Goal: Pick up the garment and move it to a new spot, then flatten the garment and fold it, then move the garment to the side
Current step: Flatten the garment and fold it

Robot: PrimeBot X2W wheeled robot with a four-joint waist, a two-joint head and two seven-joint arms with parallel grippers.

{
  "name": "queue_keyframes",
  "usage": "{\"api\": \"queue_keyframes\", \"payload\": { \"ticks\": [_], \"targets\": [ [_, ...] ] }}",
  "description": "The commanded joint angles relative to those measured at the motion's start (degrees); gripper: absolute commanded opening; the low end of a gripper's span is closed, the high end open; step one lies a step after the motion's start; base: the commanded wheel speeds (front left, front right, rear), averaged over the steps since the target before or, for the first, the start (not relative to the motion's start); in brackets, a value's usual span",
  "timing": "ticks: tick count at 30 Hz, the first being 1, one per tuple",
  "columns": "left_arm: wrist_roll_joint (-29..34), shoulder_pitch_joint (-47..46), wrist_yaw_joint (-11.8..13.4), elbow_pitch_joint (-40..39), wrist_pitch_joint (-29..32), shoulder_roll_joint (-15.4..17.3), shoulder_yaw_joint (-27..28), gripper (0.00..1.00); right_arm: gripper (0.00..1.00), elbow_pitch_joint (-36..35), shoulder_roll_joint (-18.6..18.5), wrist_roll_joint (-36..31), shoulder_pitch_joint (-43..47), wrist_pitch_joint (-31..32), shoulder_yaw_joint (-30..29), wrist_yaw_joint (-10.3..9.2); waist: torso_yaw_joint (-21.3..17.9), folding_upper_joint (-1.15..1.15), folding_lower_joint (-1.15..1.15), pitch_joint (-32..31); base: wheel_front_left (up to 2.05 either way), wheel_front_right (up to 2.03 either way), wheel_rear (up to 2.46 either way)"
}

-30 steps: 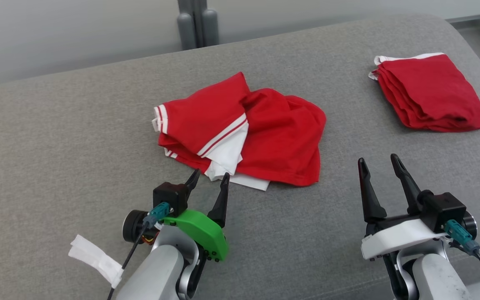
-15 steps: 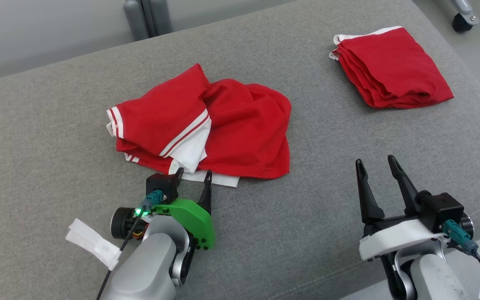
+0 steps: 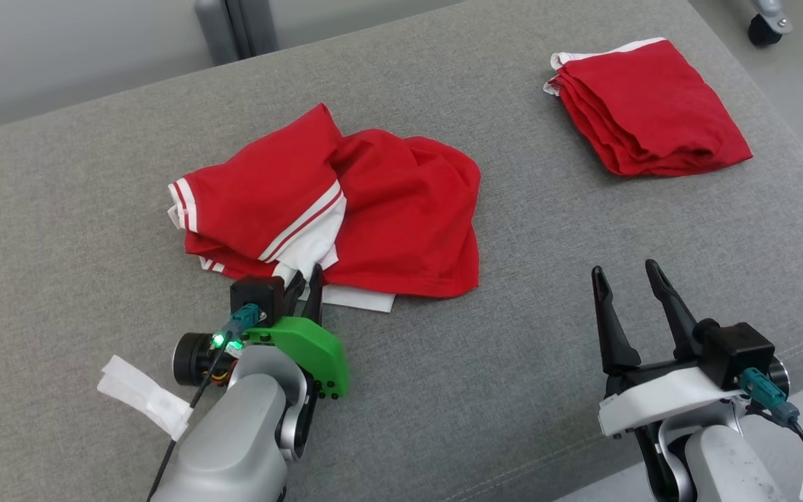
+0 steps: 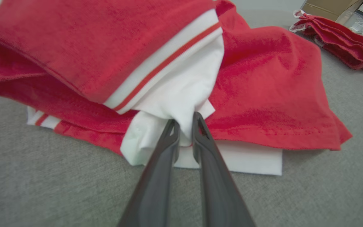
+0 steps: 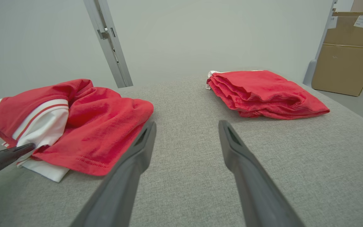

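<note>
— One grab is starting: the left gripper (image 4: 184, 119) is pinching the white fold of the crumpled garment (image 3: 380, 202) on the cushion (image 3: 81, 230).
— The right gripper (image 3: 626, 282) is idling, jaws apart; moving, flattening and folding are all waiting.

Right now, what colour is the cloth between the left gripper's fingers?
White, part of the crumpled red garment; left wrist view shows it best.
</note>
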Motion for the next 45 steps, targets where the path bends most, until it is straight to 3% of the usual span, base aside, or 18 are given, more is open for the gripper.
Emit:
{"api": "queue_keyframes", "payload": {
  "ticks": [1,3,5,18,23,30,37,45],
  "targets": [
    [-0.36,-1.22,-0.25,-0.42,-0.25,0.33,0.42,0.15,1.00,-0.25,-0.08,0.10,-0.54,-0.18,-0.07,-0.09,-0.14,0.00,0.00,0.21,0.00,0.00,0.00],
    [-0.76,-1.16,-0.25,-1.61,-0.25,0.34,1.09,0.13,1.00,-0.29,-0.08,-0.01,-0.41,-0.18,-0.46,-0.09,-0.03,0.00,0.00,0.29,0.00,0.00,0.00],
    [0.13,-0.94,0.14,-2.92,-0.23,0.35,2.09,0.00,1.00,-0.33,-0.08,-0.21,-0.16,-0.18,-0.88,-0.09,0.23,0.00,0.00,0.30,0.00,0.00,0.00],
    [7.39,6.80,-0.07,-24.05,-0.18,0.94,11.57,0.00,1.00,0.05,-0.10,-1.18,1.30,-0.18,-2.89,-0.09,6.50,0.00,0.00,-2.87,0.00,0.00,0.00],
    [8.40,12.61,0.71,-32.21,-0.17,3.41,13.90,0.00,1.00,0.34,-0.10,-1.55,1.99,-0.18,-3.91,-0.09,9.78,0.00,0.00,-4.54,0.00,0.00,0.00],
    [6.14,20.94,4.34,-39.96,2.54,7.95,17.81,0.00,1.00,0.55,-0.10,-1.56,2.34,-0.18,-4.60,-0.09,12.26,0.00,0.00,-4.88,0.00,0.00,0.00],
    [3.28,24.23,5.86,-36.19,3.55,9.38,21.25,0.00,1.00,0.63,-0.10,-1.61,1.01,-0.18,-3.90,-0.09,12.06,0.00,0.00,-3.58,0.00,0.00,0.00],
    [0.80,22.33,4.38,-23.37,1.91,7.46,22.52,0.00,1.00,0.77,-0.10,-2.64,0.30,-0.18,-4.18,-0.09,10.44,0.00,0.00,-2.55,0.00,0.00,0.00]
  ]
}}
